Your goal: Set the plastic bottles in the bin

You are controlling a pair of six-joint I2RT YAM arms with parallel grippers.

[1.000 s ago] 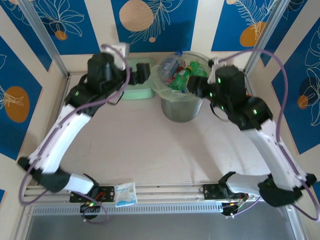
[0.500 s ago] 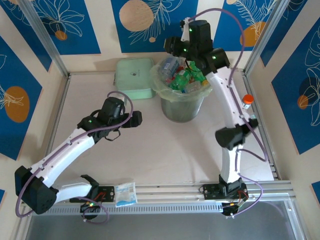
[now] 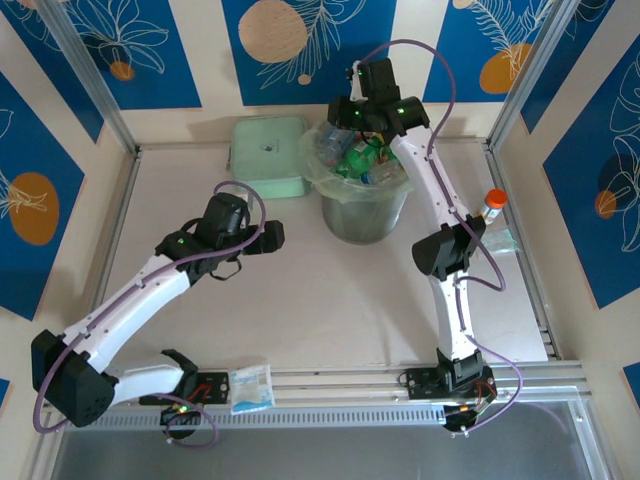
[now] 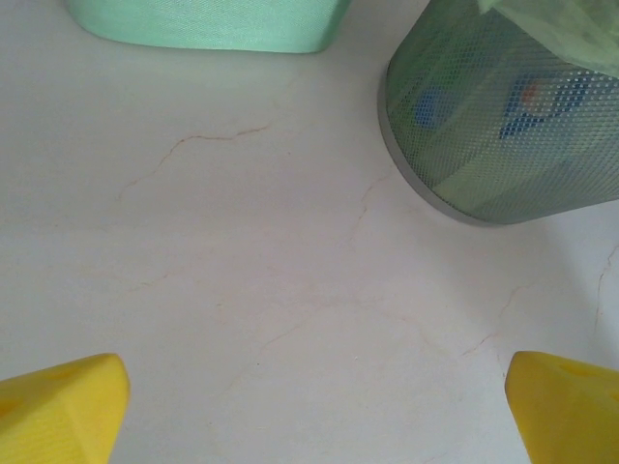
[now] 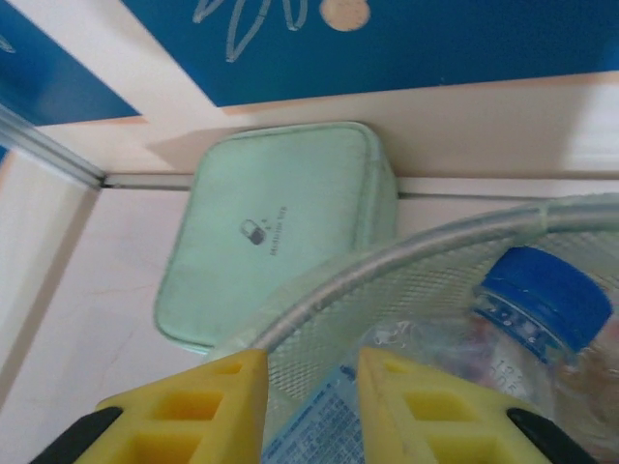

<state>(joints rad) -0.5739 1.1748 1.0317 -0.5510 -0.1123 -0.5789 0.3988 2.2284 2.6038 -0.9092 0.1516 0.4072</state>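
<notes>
The bin (image 3: 366, 218), a round mesh bucket with a pale green liner, stands at the back middle of the table and holds several plastic bottles (image 3: 362, 160), green ones and clear blue-capped ones. My right gripper (image 3: 338, 124) hangs over the bin's far left rim (image 5: 426, 259). My right gripper (image 5: 311, 387) is part open above a clear, blue-capped plastic bottle (image 5: 542, 307), whose blue-printed label shows through the gap between its yellow fingers. My left gripper (image 3: 274, 236) hovers low over bare table left of the bin, open, with nothing between its fingers (image 4: 60, 406). The bin (image 4: 503, 126) shows through its mesh wall.
A flat square pale green box (image 3: 268, 157) lies against the back wall just left of the bin. An orange-capped vial (image 3: 493, 203) stands at the right edge. A white-blue packet (image 3: 252, 388) lies on the front rail. Metal frame posts stand at the table's corners.
The right arm has swung down from the bin's right side and reached over its far rim, and its jaws have partly closed. The left arm drew back from the box to mid-table, then held still.
</notes>
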